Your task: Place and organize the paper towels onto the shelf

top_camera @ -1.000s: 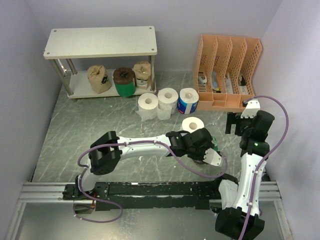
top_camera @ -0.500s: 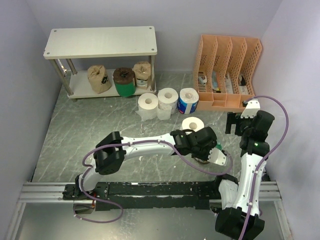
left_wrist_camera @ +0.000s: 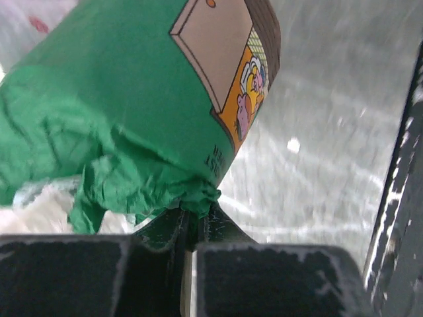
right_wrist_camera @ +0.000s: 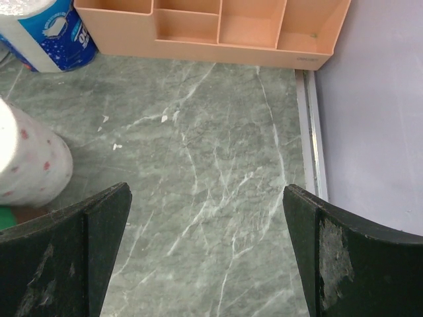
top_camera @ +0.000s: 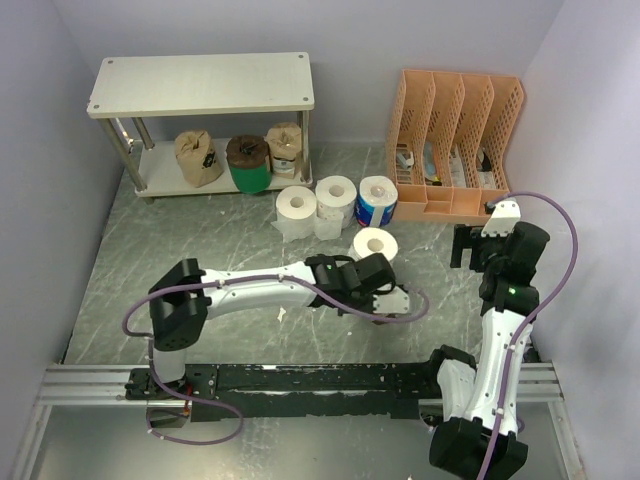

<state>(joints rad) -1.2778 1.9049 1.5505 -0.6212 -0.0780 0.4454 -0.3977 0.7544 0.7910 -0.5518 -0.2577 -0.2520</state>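
green-wrapped roll (left_wrist_camera: 132, 99) pinched by its wrap in left gripper (left_wrist_camera: 192, 224) (right gripper (right_wrist_camera: 206, 198) gaping).

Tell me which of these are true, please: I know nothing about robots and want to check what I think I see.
1. The left hand pinches the wrap of a green-wrapped roll. True.
2. The shelf has three rolls on its top board. False: the top board is bare, and the three rolls sit on the lower board.
3. The right hand is open and holds nothing. True.
4. The blue-printed roll sits inside the orange file organizer. False: it stands on the table, just beside the organizer.
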